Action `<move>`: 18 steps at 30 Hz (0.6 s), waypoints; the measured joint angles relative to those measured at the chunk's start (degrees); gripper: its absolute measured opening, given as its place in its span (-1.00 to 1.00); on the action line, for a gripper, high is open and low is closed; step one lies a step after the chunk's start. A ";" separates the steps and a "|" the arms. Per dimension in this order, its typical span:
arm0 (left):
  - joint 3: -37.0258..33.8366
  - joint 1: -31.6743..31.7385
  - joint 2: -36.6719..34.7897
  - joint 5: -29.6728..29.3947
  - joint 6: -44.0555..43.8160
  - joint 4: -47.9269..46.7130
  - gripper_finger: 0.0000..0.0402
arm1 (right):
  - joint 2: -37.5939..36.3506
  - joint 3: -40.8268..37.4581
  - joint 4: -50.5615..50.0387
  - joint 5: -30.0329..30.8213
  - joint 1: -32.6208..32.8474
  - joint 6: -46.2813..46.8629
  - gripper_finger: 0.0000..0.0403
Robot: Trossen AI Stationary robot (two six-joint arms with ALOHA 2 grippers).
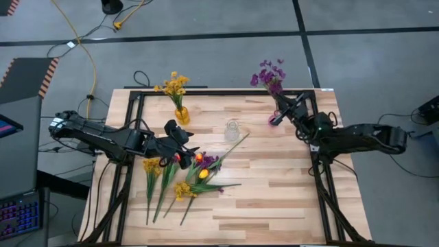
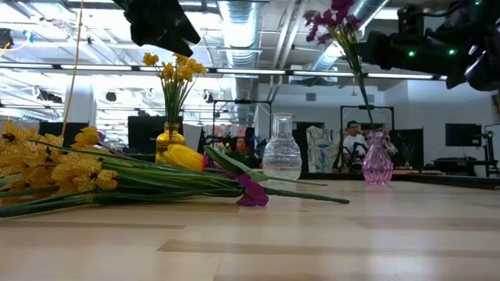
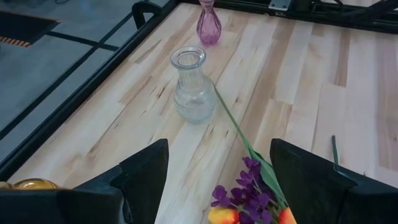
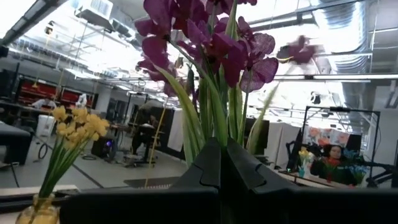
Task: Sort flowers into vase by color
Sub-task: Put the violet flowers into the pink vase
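Observation:
My right gripper (image 1: 281, 110) is shut on a purple flower (image 1: 269, 74) at the table's far right, over the pink vase (image 1: 276, 121). In the low view the flower's stem (image 2: 361, 86) runs down toward the pink vase's mouth (image 2: 377, 136); whether its end is inside I cannot tell. My left gripper (image 3: 219, 149) is open and hovers above the flower pile (image 1: 184, 175), with purple blooms (image 3: 245, 193) and orange tulip buds (image 3: 222, 216) below the gap. The yellow vase (image 1: 182, 114) holds yellow flowers (image 1: 173, 84). The clear vase (image 1: 232, 129) stands empty. My right gripper pinches the purple flower between its two fingers on the green stems just under the blooms (image 4: 217, 118). The fingers come roughly level from the table's right and lie across the stem. The flower stands upright and clear of the table, blooms above the fingers, stem hanging below.
Yellow clusters (image 2: 55, 168), a tulip bud (image 2: 183, 158) and a purple bloom (image 2: 251, 193) lie on their sides on the table's left half. One long stem (image 3: 233, 121) reaches toward the clear vase. The near right half of the table (image 1: 288, 199) is bare wood. People show in the room beyond.

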 joint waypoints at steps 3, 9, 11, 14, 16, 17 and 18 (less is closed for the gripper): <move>0.00 0.00 0.00 0.01 -0.02 0.03 0.34 | 1.69 0.00 0.47 0.25 0.00 -0.01 -0.86; 0.00 0.00 0.00 0.00 -0.06 1.00 0.34 | 3.63 0.00 0.87 3.02 0.11 0.06 -0.85; 0.00 0.00 0.00 0.01 -0.07 0.99 0.34 | 3.80 0.00 0.73 3.06 0.11 0.87 -0.86; 0.00 0.00 0.00 0.00 -0.09 0.96 0.34 | 3.80 0.00 0.83 3.05 0.17 0.89 -0.85; 0.00 0.00 0.00 0.00 -0.11 0.94 0.34 | 3.79 0.00 0.76 3.11 0.17 0.91 -0.85; 0.00 0.00 -0.02 0.00 -0.12 0.94 0.34 | 3.78 0.00 0.73 3.11 0.17 0.91 -0.85; 0.00 0.00 -0.02 0.00 -0.13 0.93 0.34 | 3.78 0.02 0.57 3.11 0.17 0.93 -0.85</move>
